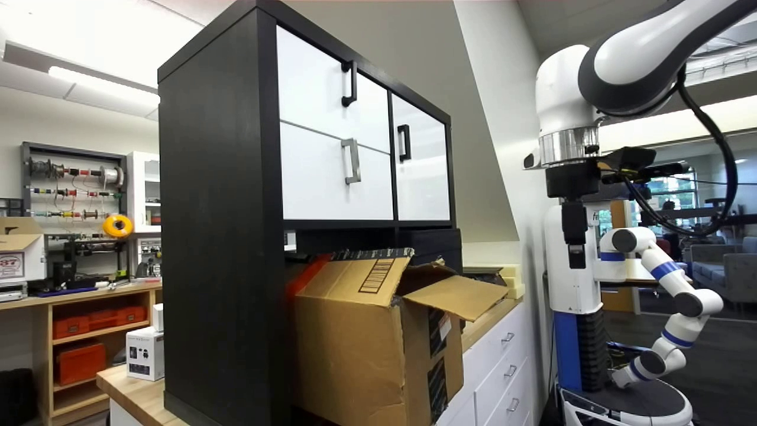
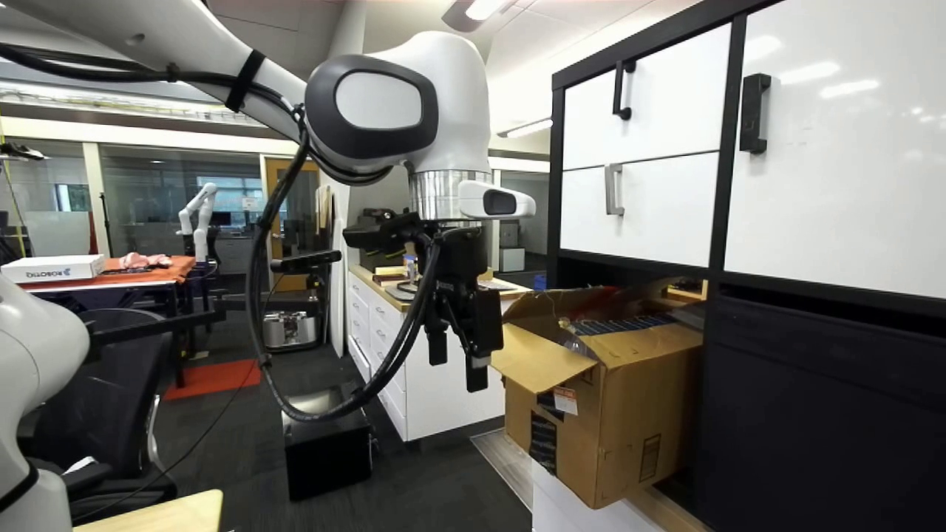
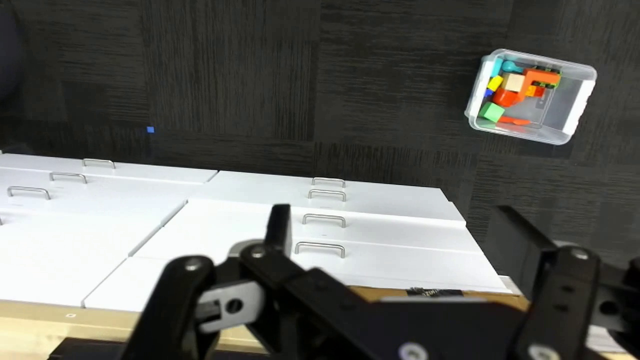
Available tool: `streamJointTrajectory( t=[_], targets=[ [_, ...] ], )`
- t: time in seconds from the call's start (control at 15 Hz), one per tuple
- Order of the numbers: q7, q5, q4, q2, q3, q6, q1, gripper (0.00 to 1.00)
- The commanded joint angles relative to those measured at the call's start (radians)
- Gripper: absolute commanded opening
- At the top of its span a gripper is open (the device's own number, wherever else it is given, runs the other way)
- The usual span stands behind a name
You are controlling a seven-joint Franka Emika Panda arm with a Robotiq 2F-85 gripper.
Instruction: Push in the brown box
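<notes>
The brown box point(image 1: 349, 349) is a large tan carton with its top flaps raised or folded out. In both exterior views it point(image 2: 650, 399) sits partly inside the lower opening of the black cabinet, with its front part sticking out past the cabinet front and over the counter edge. Only a strip of the box point(image 3: 380, 292) shows in the wrist view, behind the gripper body. My gripper point(image 2: 458, 362) points down in front of the box's open flap and looks apart from it. In the wrist view the fingers point(image 3: 400, 235) are wide apart with nothing between them.
The black cabinet point(image 1: 219, 207) with white doors point(image 2: 813, 170) stands on a wooden counter with white drawers point(image 1: 502, 367). A dark bin point(image 2: 820, 414) fills the compartment beside the box. A clear tub of toys point(image 3: 560, 135) is on the dark floor. A white mobile robot point(image 1: 573, 266) stands behind.
</notes>
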Motion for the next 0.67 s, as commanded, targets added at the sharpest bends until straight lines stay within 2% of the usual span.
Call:
streamJointTrajectory(
  t=[0.0,0.33,0.6],
  targets=[
    [0.091,0.046,0.016,0.032,0.031,0.065,0.028,1.0],
    [0.235,0.08,0.012,0.106,0.098,0.212,0.05,1.0],
    [0.292,0.099,0.016,0.188,0.129,0.292,0.068,1.0]
  ],
)
